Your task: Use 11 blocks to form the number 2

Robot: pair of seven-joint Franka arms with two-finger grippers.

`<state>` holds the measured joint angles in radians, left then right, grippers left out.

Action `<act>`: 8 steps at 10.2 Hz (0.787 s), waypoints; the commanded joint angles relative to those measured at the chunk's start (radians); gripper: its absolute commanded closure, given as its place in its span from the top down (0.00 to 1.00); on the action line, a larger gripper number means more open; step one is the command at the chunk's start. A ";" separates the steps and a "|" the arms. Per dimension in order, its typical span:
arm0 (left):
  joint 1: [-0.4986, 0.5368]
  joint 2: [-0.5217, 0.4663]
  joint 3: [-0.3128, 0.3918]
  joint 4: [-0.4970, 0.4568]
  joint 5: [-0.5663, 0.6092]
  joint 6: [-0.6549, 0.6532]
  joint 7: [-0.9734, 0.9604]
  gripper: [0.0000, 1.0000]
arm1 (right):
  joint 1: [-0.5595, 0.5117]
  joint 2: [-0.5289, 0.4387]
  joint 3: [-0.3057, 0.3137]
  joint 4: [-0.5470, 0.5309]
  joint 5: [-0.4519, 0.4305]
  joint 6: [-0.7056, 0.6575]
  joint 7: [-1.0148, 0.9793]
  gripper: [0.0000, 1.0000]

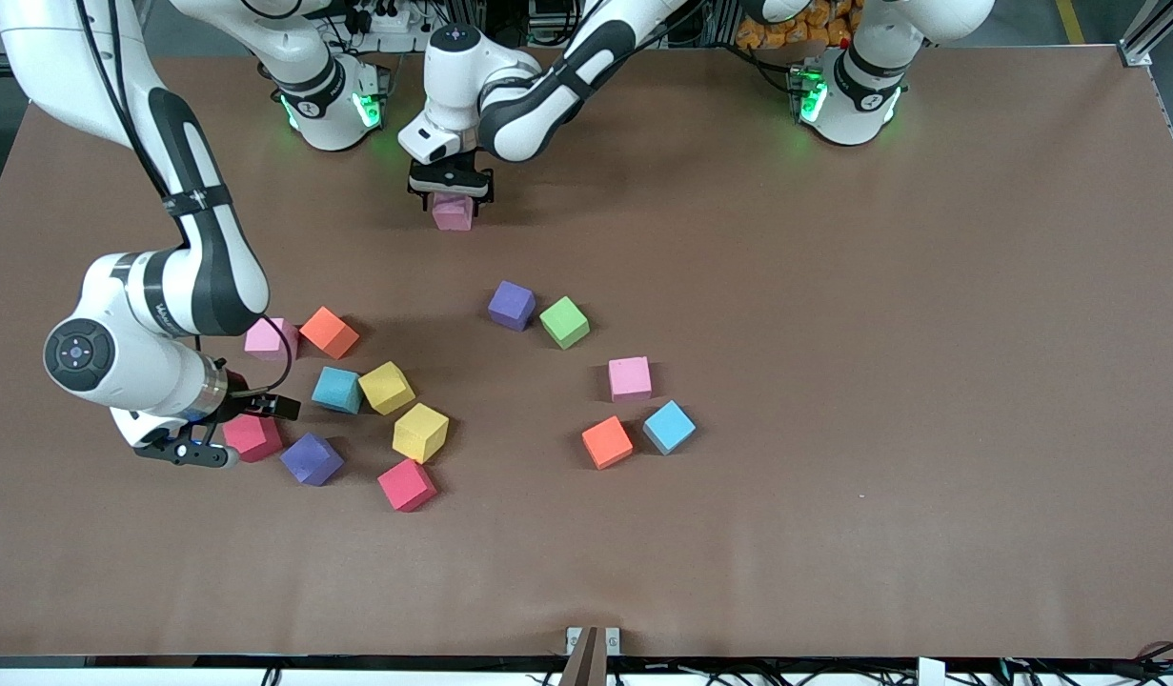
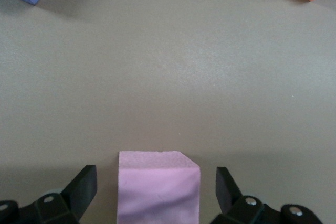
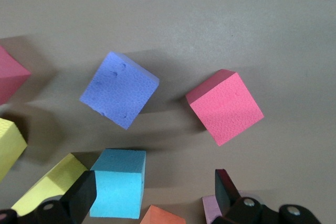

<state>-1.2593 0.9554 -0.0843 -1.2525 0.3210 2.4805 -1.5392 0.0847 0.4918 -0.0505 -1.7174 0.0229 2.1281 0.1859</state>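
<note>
Left gripper (image 1: 451,195) low over a pink block (image 1: 453,212) near the robot bases, well apart from the scatter. Left wrist view: fingers (image 2: 84,184) spread, one on each side of the pink block (image 2: 158,187), a gap on both sides, no contact showing. Block faces lie square to the fingers. The block sits directly between and under them, so the coming move turns on this alone: either a straight close on the block or a straight lift away. Which, I can't tell.

Right gripper (image 1: 191,448) hangs spread over the cluster toward the right arm's end of the worktop (image 1: 834,534). Right wrist view: purple block (image 3: 119,89) and a red cube (image 3: 224,106) lie ahead of it, light blue block (image 3: 119,183) closest to one finger; the edge of an orange block shows between the fingers. Red ones are not wanted.

No digit formed yet. Remaining blocks lie loose: purple and green pair (image 1: 564,322) mid-worktop, pink, orange and blue trio (image 1: 629,378) nearer the camera.
</note>
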 commanded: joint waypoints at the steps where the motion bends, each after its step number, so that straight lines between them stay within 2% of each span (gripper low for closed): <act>1: -0.026 0.035 0.020 0.042 0.018 0.001 -0.032 1.00 | -0.017 0.048 0.003 0.030 0.020 -0.002 0.010 1.00; 3: -0.029 0.045 0.020 0.041 0.020 0.001 -0.027 1.00 | 0.001 0.070 0.003 0.028 0.095 0.035 0.010 1.00; 4: -0.029 0.055 0.021 0.042 0.020 0.001 -0.027 0.97 | 0.012 0.071 0.003 0.027 0.097 0.032 0.010 1.00; 6: -0.032 0.055 0.021 0.041 0.020 0.001 -0.027 0.83 | 0.001 0.073 0.003 0.022 0.095 0.024 -0.006 1.00; 8: -0.034 0.057 0.021 0.041 0.020 0.001 -0.027 0.83 | -0.014 0.088 0.001 0.021 0.091 0.036 -0.019 1.00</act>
<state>-1.2777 0.9961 -0.0783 -1.2423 0.3210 2.4805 -1.5396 0.0875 0.5584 -0.0523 -1.7126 0.0986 2.1634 0.1840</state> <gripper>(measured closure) 0.167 0.000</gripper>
